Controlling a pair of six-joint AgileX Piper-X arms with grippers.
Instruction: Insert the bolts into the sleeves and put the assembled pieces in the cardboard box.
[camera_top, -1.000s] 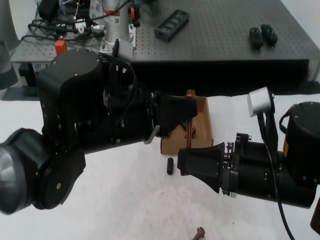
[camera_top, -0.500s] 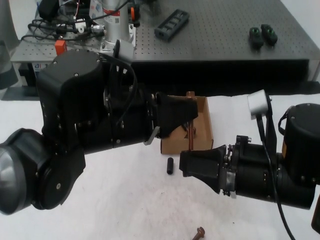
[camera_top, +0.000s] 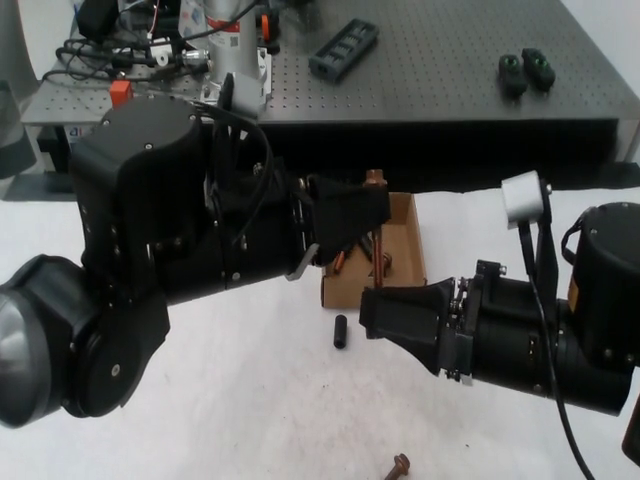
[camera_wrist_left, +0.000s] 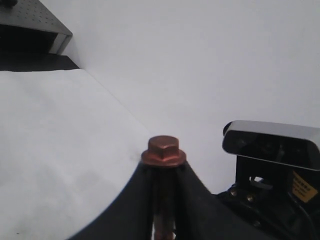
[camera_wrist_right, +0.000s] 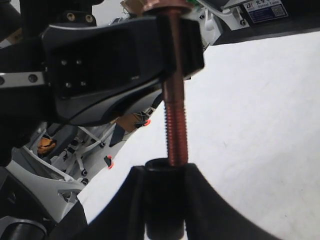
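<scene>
Your left claw (camera_wrist_left: 163, 172) is closed on a copper bolt (camera_wrist_left: 163, 150) and holds it upright, with the hexagonal head just above the fingertips and the threaded shaft hanging down under them. In the right wrist view you see the same bolt (camera_wrist_right: 174, 120) coming out below the left claw (camera_wrist_right: 172, 47), and its lower end meets the mouth of a black sleeve (camera_wrist_right: 164, 205). How deep the end sits inside, you cannot tell. Your right claw (camera_wrist_right: 165, 172) is closed on this sleeve and keeps it upright, directly under the bolt. In the high view the left claw (camera_top: 365, 215) and the right claw (camera_top: 372, 310) are one above the other, above the white desk (camera_top: 250, 400), and the bolt (camera_top: 376, 205) stands between them, in front of the cardboard box (camera_top: 405, 225). The box sits on the desk just behind the two claws with its open side up, and something copper-coloured (camera_top: 386, 262) lies inside it. A loose sleeve (camera_top: 340, 331) lies on the desk near the front of the box, close to the right claw. A loose bolt (camera_top: 399, 465) lies on the desk well apart from the box, at the near edge of the high view.
</scene>
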